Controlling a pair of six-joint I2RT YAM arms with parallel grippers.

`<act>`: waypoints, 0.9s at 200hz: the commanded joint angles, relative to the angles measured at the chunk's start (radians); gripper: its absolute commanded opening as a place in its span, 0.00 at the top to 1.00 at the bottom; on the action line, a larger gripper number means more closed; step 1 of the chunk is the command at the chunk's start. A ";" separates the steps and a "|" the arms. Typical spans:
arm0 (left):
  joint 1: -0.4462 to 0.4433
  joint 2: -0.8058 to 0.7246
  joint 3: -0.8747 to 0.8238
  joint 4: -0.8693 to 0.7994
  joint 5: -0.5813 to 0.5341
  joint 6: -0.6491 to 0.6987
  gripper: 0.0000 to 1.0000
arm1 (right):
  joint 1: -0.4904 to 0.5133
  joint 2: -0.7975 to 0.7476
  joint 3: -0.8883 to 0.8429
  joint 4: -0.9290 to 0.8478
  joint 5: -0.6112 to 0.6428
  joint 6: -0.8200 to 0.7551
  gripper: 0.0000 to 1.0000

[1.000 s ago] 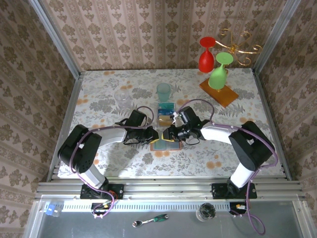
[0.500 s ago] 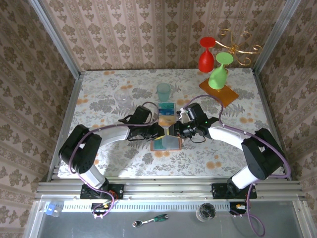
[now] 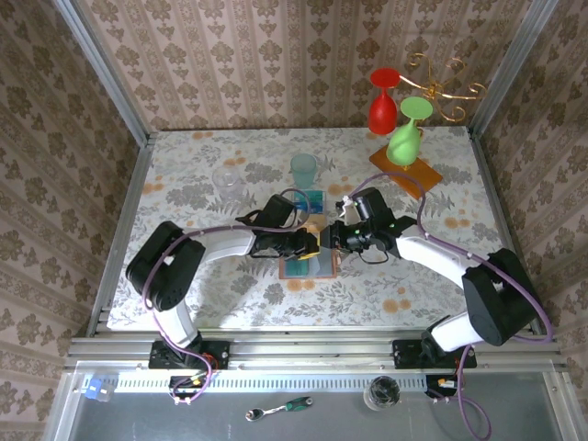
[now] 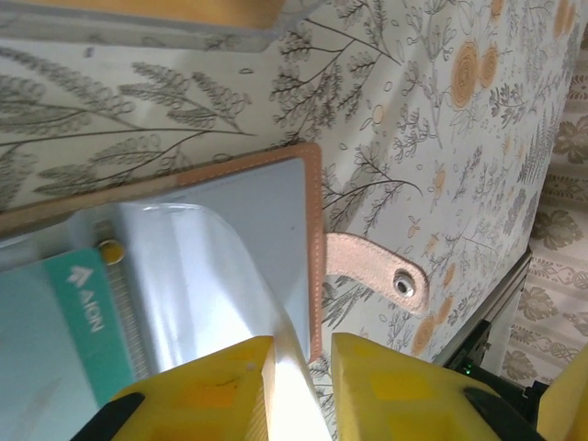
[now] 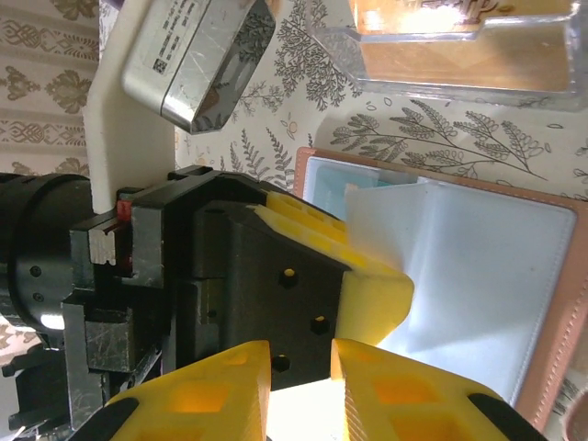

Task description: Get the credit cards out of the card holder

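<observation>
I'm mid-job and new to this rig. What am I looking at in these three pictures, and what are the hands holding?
These are two robot arms bolted at the near table edge, each ending in a two-fingered hand. The overhead picture looks down from behind them; the other two come from wrist cameras, so the yellow fingers at the bottom are that hand's own. On the table lies the open card holder, with a teal cup, a clear glass and a wooden slab farther back. The left hand and right hand meet over the holder. In each wrist view a clear pocket leaf runs between the fingers; the right hand is partly open, not closed on it, the left's grip I cannot judge. A teal card sits inside the holder.
</observation>
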 commanded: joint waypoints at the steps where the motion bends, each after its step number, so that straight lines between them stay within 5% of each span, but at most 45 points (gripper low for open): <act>1: -0.016 0.030 0.042 0.006 0.022 -0.008 0.74 | -0.009 -0.044 -0.012 -0.061 0.044 -0.032 0.74; 92: -0.033 0.064 0.082 0.020 0.030 -0.014 0.65 | -0.018 -0.081 -0.018 -0.099 0.064 -0.044 0.70; 180: 0.015 -0.015 -0.001 0.028 0.007 -0.010 0.68 | -0.002 -0.012 -0.015 -0.063 0.022 -0.014 0.71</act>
